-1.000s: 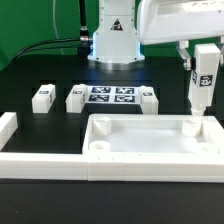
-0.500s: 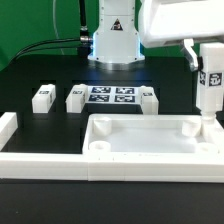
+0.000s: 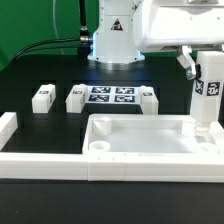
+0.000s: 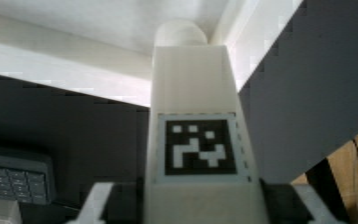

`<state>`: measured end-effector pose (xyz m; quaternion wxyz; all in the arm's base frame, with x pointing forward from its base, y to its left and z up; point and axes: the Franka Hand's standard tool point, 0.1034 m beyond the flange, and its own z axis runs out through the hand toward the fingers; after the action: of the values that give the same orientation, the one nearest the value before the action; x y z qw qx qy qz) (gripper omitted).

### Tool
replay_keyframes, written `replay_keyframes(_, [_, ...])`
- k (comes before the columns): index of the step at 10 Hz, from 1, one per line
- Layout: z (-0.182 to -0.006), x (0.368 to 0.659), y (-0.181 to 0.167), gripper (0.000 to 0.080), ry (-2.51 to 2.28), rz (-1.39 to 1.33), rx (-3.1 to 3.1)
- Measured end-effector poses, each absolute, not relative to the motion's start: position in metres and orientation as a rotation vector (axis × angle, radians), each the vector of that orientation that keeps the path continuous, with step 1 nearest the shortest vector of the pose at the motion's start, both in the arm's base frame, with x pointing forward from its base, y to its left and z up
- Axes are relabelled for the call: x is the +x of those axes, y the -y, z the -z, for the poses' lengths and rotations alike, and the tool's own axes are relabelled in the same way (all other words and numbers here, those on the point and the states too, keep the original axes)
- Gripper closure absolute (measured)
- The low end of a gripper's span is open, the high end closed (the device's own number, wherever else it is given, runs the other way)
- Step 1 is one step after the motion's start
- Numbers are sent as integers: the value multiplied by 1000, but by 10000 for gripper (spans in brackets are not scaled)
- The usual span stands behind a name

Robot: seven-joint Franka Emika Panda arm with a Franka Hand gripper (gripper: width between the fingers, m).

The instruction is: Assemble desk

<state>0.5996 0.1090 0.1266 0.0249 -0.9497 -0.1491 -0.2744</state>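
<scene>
The white tray-like desk tabletop (image 3: 140, 140) lies open side up near the front of the table. My gripper (image 3: 206, 66) is shut on a white tagged leg (image 3: 207, 95), held upright. The leg's lower end is just over the round socket (image 3: 200, 128) in the tabletop's near corner on the exterior view's right. It is not yet seated inside the socket. In the wrist view the leg (image 4: 202, 120) fills the middle, tag facing the camera, with my gripper (image 4: 197, 205) clamped on both its sides. Another socket (image 3: 99, 146) shows at the near left corner.
Three loose legs (image 3: 42, 97), (image 3: 76, 98), (image 3: 149, 98) lie on the black table around the marker board (image 3: 110, 96). White border rails run along the front (image 3: 60, 165) and the exterior view's left (image 3: 8, 130). The robot base (image 3: 115, 40) stands behind.
The held leg has shifted slightly toward the exterior camera, to just over the near right corner socket. The grip is unchanged.
</scene>
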Motion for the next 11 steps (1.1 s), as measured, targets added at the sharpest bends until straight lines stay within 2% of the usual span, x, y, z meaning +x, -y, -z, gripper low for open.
replay_keyframes(5, [-126,629,-115,510,611,796,-2938])
replay_keyframes(11, [-106,616,-114,510,605,788,-2941])
